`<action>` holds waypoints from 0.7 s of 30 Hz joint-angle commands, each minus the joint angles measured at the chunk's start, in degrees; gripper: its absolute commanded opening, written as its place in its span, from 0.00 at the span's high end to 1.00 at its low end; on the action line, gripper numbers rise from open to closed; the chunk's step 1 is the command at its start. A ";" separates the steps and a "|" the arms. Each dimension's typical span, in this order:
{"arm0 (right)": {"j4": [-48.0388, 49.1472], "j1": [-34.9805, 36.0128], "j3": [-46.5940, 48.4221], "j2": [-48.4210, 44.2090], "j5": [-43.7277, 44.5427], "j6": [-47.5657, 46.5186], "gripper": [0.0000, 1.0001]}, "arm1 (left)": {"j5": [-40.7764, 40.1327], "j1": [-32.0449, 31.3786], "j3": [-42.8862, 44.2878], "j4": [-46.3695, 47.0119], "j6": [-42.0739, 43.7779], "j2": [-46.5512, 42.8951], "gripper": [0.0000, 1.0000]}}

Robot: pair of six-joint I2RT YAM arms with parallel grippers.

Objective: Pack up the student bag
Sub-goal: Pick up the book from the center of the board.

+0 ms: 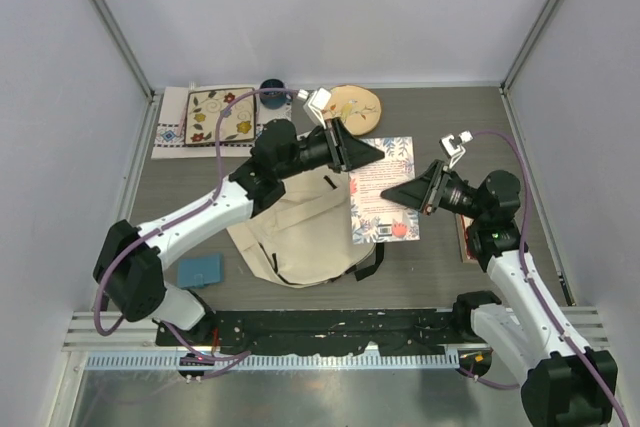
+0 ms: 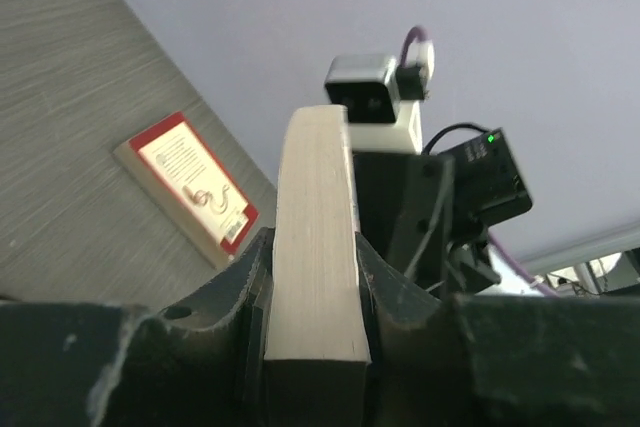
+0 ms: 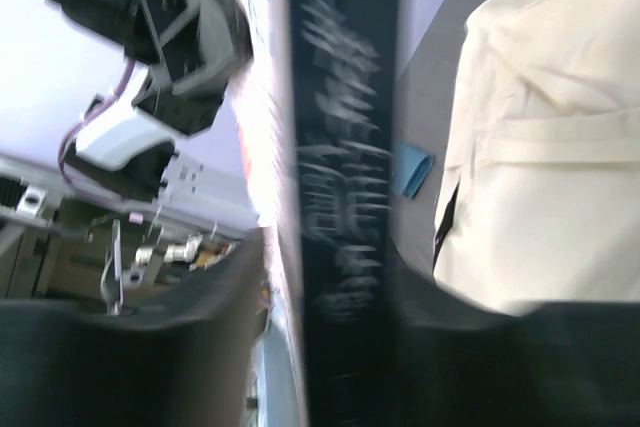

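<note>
Pinching a floral-covered paperback book (image 1: pixel 385 217), we have our left gripper (image 1: pixel 377 154) closed on its cream page edge and our right gripper (image 1: pixel 389 194) opening around its dark spine. From above, the book overlaps the right edge of the large cream fabric student bag (image 1: pixel 300 232), which lies flat between our arms. We cannot tell what it contains.

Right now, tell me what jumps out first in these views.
A floral-covered book is gripped by the left gripper as the right gripper releases it, at the right edge of the cream student bag lying mid-table. A red-bordered book lies flat on the table's right side.
</note>
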 commanded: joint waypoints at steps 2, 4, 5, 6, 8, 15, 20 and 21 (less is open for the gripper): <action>-14.31 -0.48 5.57 0.39 10.16 -11.88 0.25 | -9.05 0.75 -4.55 -7.76 4.13 -9.41 1.00; -19.96 -0.48 6.44 -1.01 16.04 -15.32 0.19 | -20.38 1.01 -6.22 -11.65 5.19 -14.94 1.00; -25.30 -0.40 6.45 -1.63 17.80 -17.52 0.18 | -23.90 1.10 -7.88 -15.33 5.19 -16.79 1.00; -27.26 -0.39 6.36 -2.25 19.74 -18.32 0.17 | -31.07 1.36 -8.68 -16.75 4.93 -18.73 1.00; -29.21 -0.48 4.61 -4.27 22.13 -18.68 0.17 | -36.13 1.80 -10.70 -20.00 4.31 -24.18 1.00; -18.59 3.29 -4.97 -10.07 24.31 -6.13 0.17 | -49.15 2.16 -16.51 -21.08 -2.01 -35.35 1.00; -10.61 13.37 -8.84 -11.48 34.84 2.14 0.17 | -49.60 2.16 -20.73 -16.35 -7.27 -37.29 1.00; -9.28 14.88 -9.28 -11.22 36.27 2.93 0.17 | -49.51 2.16 -21.34 -15.55 -8.07 -37.29 1.00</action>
